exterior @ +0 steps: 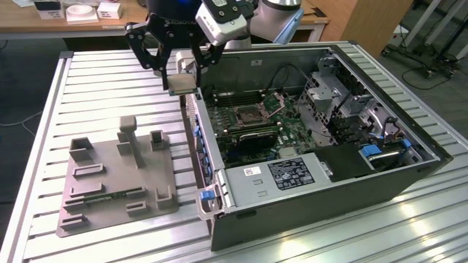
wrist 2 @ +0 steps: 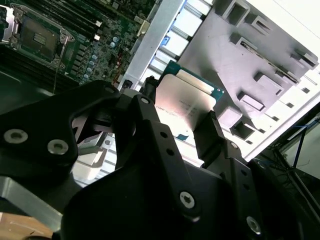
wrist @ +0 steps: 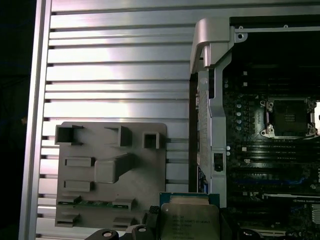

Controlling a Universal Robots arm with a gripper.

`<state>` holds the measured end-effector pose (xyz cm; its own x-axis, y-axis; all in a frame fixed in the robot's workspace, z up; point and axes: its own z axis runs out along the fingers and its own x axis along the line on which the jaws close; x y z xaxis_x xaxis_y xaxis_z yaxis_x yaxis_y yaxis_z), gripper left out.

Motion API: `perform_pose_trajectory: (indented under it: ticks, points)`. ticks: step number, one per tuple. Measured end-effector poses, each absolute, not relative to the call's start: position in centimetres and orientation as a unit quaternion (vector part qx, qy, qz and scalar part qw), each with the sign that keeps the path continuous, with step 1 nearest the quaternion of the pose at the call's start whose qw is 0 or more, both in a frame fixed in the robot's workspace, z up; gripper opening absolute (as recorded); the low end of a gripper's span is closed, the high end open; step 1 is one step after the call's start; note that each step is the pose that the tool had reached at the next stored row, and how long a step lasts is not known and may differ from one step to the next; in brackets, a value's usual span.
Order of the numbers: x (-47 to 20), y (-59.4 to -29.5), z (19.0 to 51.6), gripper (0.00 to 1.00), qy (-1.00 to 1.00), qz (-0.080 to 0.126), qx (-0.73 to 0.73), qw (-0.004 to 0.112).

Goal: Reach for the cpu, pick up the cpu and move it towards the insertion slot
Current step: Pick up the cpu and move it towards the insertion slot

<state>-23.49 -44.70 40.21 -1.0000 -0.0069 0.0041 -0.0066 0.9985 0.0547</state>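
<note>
The chip (exterior: 181, 83) is held between the black fingers (exterior: 155, 59) of the gripper (exterior: 179, 68), clamped at two opposite edges and lifted clear of the ribbed table (exterior: 109, 93). In the exterior view it is seen at about 6 o'clock from the gripper body, hanging just outside the near wall of the open computer case (exterior: 321, 137), with the socket (exterior: 251, 114) lying inside the case at roughly 4 o'clock from the chip and well apart from it. The arm is reached down from the picture's 12 o'clock edge, with the fingers pointed downward. In the second wrist view the silvery top of the chip (wrist 2: 182, 105) is shown pinched by the fingers (wrist 2: 210, 137), its green rim exposed, and the socket (wrist 2: 37, 37) is found at about 10 o'clock from it. The grey parts tray (exterior: 117, 175) is seen on the table at 7 o'clock from the chip in the exterior view. In the first wrist view the chip (wrist: 189, 220) is placed between the tray (wrist: 110, 170) and the case wall.
</note>
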Motion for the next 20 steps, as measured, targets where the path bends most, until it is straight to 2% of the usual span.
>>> perform_pose_trajectory:
  ticks: [20]
  points:
    - [-22.3, -44.7, 40.2, 0.54, -1.000, -0.028, 0.003, 0.002]
